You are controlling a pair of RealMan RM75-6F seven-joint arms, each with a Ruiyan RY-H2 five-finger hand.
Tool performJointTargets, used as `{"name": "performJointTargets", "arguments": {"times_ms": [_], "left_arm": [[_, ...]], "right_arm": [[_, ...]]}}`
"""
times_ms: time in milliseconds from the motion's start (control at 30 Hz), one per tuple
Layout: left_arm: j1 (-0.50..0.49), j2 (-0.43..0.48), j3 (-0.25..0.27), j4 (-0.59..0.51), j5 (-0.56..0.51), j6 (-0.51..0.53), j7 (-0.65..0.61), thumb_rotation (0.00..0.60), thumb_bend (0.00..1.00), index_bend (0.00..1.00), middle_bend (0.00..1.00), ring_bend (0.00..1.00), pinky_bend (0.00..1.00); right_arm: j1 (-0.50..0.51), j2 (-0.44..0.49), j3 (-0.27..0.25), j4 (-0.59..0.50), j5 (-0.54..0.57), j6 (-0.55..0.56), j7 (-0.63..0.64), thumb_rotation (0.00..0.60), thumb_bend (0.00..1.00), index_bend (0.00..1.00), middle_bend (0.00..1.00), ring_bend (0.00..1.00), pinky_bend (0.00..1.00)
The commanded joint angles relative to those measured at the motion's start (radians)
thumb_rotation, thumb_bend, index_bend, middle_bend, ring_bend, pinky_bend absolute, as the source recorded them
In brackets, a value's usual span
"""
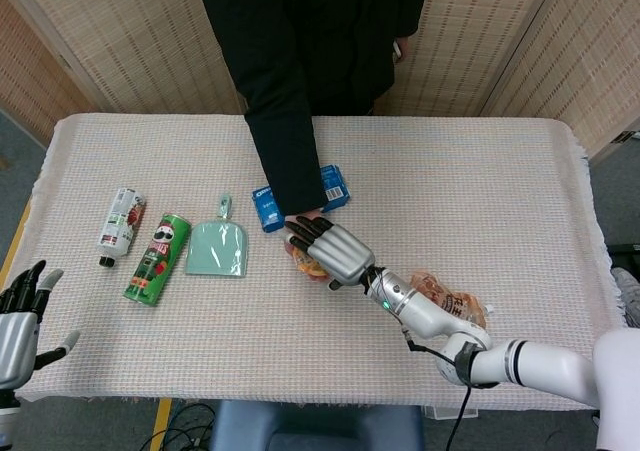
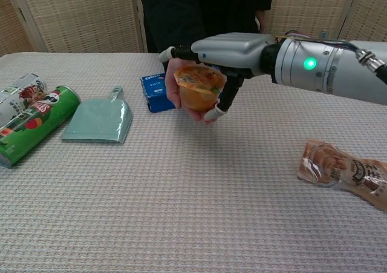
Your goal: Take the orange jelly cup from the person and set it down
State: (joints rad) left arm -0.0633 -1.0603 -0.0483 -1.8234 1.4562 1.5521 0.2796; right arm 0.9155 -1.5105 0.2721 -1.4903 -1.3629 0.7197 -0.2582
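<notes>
The person's hand (image 2: 172, 82) holds out the orange jelly cup (image 2: 196, 89) above the table's middle, just in front of a blue box. My right hand (image 2: 233, 46) lies spread over the cup's top, fingers reaching past its far rim and the thumb (image 2: 216, 111) beside its lower right edge. In the head view my right hand (image 1: 330, 251) covers nearly all of the cup (image 1: 304, 265). I see no closed grip on it. My left hand (image 1: 20, 317) hovers off the table's near left corner, fingers apart and holding nothing.
A blue cookie box (image 2: 154, 91) lies behind the cup. A green dustpan (image 2: 100, 119), a green chips can (image 2: 33, 126) and a small bottle (image 2: 17, 92) lie to the left. A snack packet (image 2: 341, 174) lies at the right, under my right forearm in the head view.
</notes>
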Motion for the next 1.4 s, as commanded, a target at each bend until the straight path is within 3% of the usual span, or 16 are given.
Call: {"name": "performJointTargets", "arguments": {"times_ms": [33, 200, 467, 600, 833, 1000, 1200, 1400], "left_arm": [[0.003, 0.001, 0.001, 0.002, 0.002, 0.002, -0.005, 0.600, 0.22, 0.14, 0.05, 0.10, 0.22], [0.005, 0.001, 0.000, 0.005, 0.005, 0.005, -0.008, 0.600, 0.22, 0.14, 0.05, 0.10, 0.22], [0.006, -0.002, -0.002, 0.011, 0.005, 0.001, -0.011, 0.600, 0.22, 0.14, 0.05, 0.10, 0.22], [0.001, -0.007, -0.005, 0.016, 0.006, -0.005, -0.015, 0.600, 0.22, 0.14, 0.05, 0.10, 0.22], [-0.010, -0.013, -0.010, 0.024, 0.012, -0.017, -0.019, 0.600, 0.22, 0.14, 0.05, 0.10, 0.22], [-0.017, -0.019, -0.012, 0.022, 0.017, -0.023, -0.014, 0.600, 0.22, 0.14, 0.05, 0.10, 0.22], [-0.028, -0.034, -0.010, 0.016, 0.033, -0.034, 0.005, 0.600, 0.22, 0.14, 0.05, 0.10, 0.22], [-0.031, -0.037, -0.011, 0.010, 0.029, -0.037, 0.021, 0.600, 0.22, 0.14, 0.05, 0.10, 0.22]], "right_arm": [[0.010, -0.012, -0.003, 0.013, 0.014, 0.007, -0.007, 0.600, 0.20, 0.00, 0.03, 0.00, 0.13], [0.018, -0.031, -0.014, 0.033, -0.001, 0.043, -0.002, 0.600, 0.36, 0.15, 0.16, 0.09, 0.31], [0.015, -0.032, -0.038, 0.024, -0.039, 0.104, 0.029, 0.600, 0.47, 0.35, 0.30, 0.25, 0.52], [-0.009, 0.010, -0.047, -0.018, -0.073, 0.161, 0.057, 0.600, 0.49, 0.39, 0.34, 0.29, 0.57], [-0.110, 0.175, -0.074, -0.114, -0.087, 0.277, 0.064, 0.600, 0.49, 0.39, 0.35, 0.30, 0.57], [-0.154, 0.239, -0.096, -0.092, -0.025, 0.269, 0.053, 0.600, 0.49, 0.39, 0.35, 0.30, 0.57], [-0.150, 0.195, -0.113, 0.025, 0.050, 0.194, 0.075, 0.600, 0.49, 0.39, 0.34, 0.30, 0.57], [-0.120, 0.067, -0.120, 0.228, 0.082, 0.131, 0.100, 0.600, 0.47, 0.39, 0.32, 0.30, 0.57]]}}
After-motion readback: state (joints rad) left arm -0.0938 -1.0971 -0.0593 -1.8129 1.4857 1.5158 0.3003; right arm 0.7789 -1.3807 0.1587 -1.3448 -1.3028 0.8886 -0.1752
